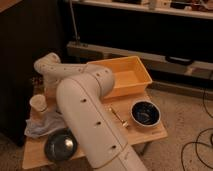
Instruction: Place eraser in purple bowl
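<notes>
The purple bowl [144, 113] stands at the right of the small wooden table [145, 134]; it is deep, with a glossy dark inside and a pale rim, and I see nothing in it. The eraser is not in view. My white arm [85, 115] crosses the table's middle and bends left. Its wrist [47, 65] points down, and the gripper [49, 89] is over the table's back left corner, far from the purple bowl.
A yellow tray [126, 75] sits at the back. A pale cup [38, 104] and a crumpled white cloth [44, 125] lie at the left. A dull grey-blue bowl [60, 145] is at the front left. A thin tan stick-like item [119, 117] lies left of the purple bowl.
</notes>
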